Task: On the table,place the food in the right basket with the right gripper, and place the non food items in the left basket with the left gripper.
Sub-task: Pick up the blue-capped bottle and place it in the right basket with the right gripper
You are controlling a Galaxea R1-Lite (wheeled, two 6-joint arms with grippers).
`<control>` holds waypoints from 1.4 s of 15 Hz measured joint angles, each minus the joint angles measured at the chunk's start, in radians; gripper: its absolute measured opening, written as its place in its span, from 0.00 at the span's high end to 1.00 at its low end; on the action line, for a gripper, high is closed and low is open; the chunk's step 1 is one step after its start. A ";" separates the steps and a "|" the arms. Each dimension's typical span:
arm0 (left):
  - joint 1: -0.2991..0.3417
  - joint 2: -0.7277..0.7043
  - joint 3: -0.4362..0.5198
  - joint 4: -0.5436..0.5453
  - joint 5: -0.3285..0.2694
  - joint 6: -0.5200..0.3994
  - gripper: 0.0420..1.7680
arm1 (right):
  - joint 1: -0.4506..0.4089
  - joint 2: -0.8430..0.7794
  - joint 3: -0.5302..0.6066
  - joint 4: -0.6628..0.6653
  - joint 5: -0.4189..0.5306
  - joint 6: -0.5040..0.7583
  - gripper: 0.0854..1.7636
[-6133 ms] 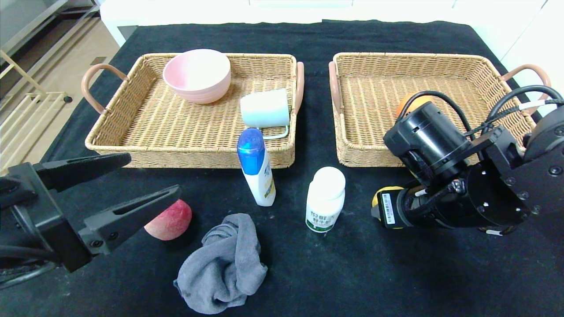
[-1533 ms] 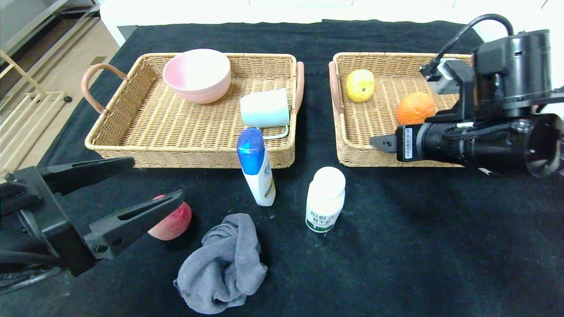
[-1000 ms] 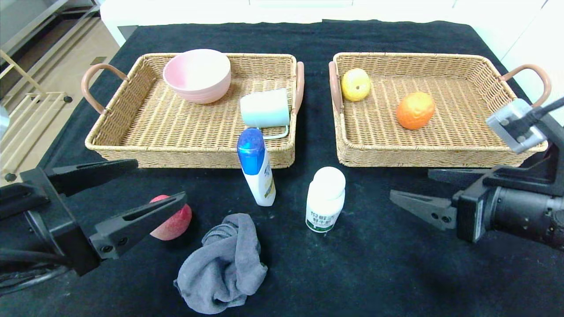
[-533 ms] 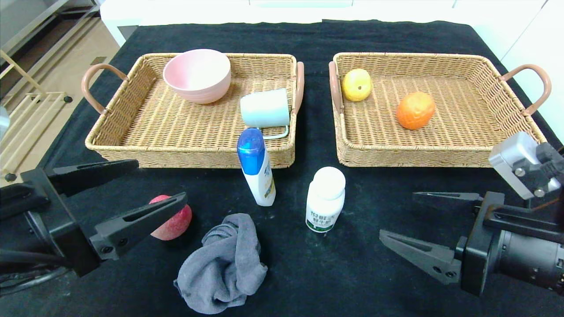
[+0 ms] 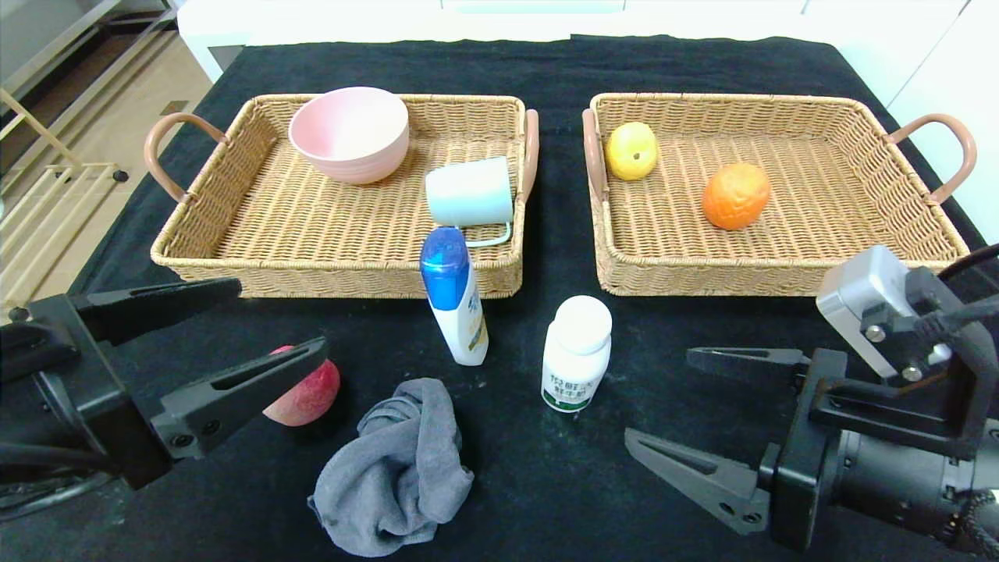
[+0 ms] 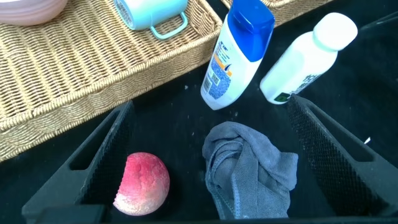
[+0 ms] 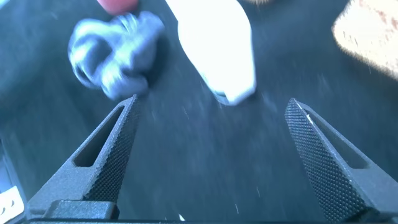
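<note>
Down from over the right basket, the right gripper now hangs low with fingers spread and empty, the white-capped bottle just ahead. It seems lined up for that food; next, advance and close. The left gripper waits open above the peach.

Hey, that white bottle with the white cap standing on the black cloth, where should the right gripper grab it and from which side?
Grip the white bottle around its labelled body, below the cap. It stands upright with straight round sides, so a level approach from the robot's right suits best. The right gripper is already open on that side, and the blue-capped bottle stands clear on the other.
</note>
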 joint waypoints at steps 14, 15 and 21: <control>0.001 -0.010 -0.001 0.000 0.000 0.000 0.00 | 0.066 0.212 -0.104 -0.126 -0.109 -0.029 0.04; 0.001 -0.011 -0.001 0.000 0.000 0.000 0.00 | 0.069 0.227 -0.105 -0.153 -0.132 -0.029 0.04; 0.004 -0.015 -0.002 -0.002 0.000 0.000 0.00 | 0.072 0.294 -0.107 -0.276 -0.186 -0.025 0.04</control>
